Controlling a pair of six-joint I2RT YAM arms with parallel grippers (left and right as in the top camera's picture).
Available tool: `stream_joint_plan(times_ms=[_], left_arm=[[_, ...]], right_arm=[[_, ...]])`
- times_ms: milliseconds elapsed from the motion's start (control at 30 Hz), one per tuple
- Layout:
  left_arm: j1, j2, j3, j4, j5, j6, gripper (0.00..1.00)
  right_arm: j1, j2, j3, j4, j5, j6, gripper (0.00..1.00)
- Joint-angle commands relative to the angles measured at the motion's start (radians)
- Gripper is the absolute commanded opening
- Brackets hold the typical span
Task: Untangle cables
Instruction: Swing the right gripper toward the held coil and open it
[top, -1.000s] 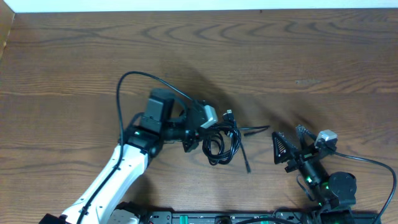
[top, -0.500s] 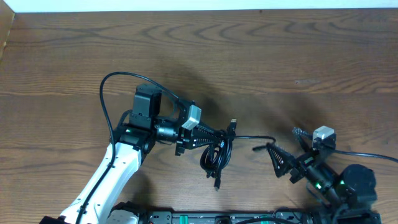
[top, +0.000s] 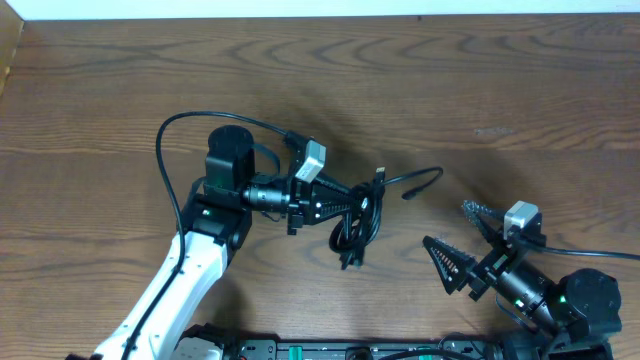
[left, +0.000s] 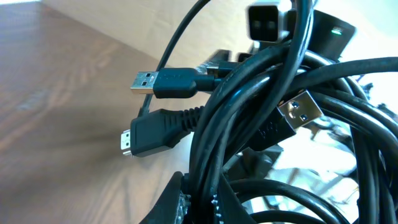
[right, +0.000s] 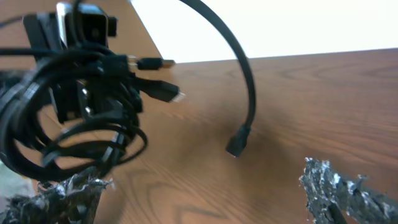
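Observation:
The cables (top: 356, 222) are a tangled bundle of thin black cords hanging from my left gripper (top: 340, 206), which is shut on them above the table. In the left wrist view the cables (left: 261, 124) fill the frame, several strands pinched in the left gripper (left: 198, 200); a USB plug (left: 147, 81) and a flatter plug (left: 129, 142) stick out left. One loose cord (top: 428, 176) arcs right and ends in a small plug (top: 408, 193). My right gripper (top: 446, 225) stands open to the right of the bundle, apart from it. In the right wrist view the right gripper (right: 202, 202) holds nothing; the bundle (right: 74, 112) hangs at left.
The wooden table (top: 520, 90) stretches behind and to both sides. A thicker black robot cable (top: 190, 125) loops over the left arm (top: 190, 260). The right arm's base (top: 570, 300) sits at the near right edge.
The left gripper has risen and turned with the bundle still held. The loose cord end has moved up and to the right. The right gripper has risen and turned.

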Motion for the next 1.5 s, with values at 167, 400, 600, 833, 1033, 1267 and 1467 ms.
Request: stream_joint_plan(times_ms=[167,400,600,833,1033,1267,1467], left_arm=[[-0.064,-0.153,0.012,0.020,-0.329,-0.061,0.07],[-0.141,-0.235,0.012,0.020,-0.554,0.044,0.07],[-0.241,-0.278,0.012,0.020,-0.787,0.047,0.07],[-0.351,-0.290,0.012,0.004,-0.900,0.074,0.07],[-0.417,-0.302,0.012,-0.019,-0.939,0.077,0.07],[-0.452,-0.317,0.012,-0.018,-0.939,0.076,0.07],[-0.498,-0.316,0.012,-0.018,-0.940,0.069,0.08]], right_arm=[[0.001,0.002,0.022,0.050,-0.022,0.185,0.99],[0.001,0.002,0.022,0.167,-0.108,0.259,0.99],[0.001,0.002,0.022,0.179,-0.157,0.252,0.99],[0.001,0.002,0.022,0.226,-0.338,0.067,0.94],[0.001,0.002,0.021,0.219,-0.363,0.003,0.74],[0.001,0.002,0.021,0.220,-0.376,0.002,0.54],[0.001,0.002,0.021,0.223,-0.373,0.003,0.42]])
